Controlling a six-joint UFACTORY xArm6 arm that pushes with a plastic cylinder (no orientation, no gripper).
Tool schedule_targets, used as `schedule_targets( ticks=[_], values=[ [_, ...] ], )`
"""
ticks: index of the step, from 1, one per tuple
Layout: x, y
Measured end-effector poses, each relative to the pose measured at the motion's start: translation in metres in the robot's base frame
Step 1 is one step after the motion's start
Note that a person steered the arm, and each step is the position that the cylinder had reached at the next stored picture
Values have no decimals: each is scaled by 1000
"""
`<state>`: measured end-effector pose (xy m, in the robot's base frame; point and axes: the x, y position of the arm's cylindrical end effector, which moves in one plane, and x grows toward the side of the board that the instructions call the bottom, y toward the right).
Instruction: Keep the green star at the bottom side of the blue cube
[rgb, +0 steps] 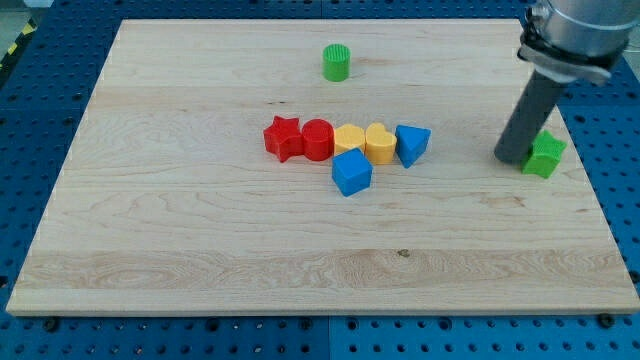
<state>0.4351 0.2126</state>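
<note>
The green star (546, 155) lies near the board's right edge. My tip (510, 159) rests on the board touching the star's left side. The blue cube (351, 172) sits near the board's middle, well to the left of the star and slightly lower in the view. The dark rod rises from the tip toward the view's top right corner.
A row of blocks lies just above the blue cube: red star (283, 137), red cylinder (318, 139), yellow block (349, 138), yellow heart-like block (380, 143), blue triangular block (411, 144). A green cylinder (337, 62) stands near the top. The wooden board (200, 250) ends close right of the star.
</note>
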Motion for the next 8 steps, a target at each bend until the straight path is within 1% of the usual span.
schedule_targets(
  ticks=[1,2,3,4,5,6,7,8],
  values=[
    [-29,12],
    [-23,66],
    [36,77],
    [70,17],
    [70,39],
    [60,104],
    [16,128],
    [-19,109]
  ],
)
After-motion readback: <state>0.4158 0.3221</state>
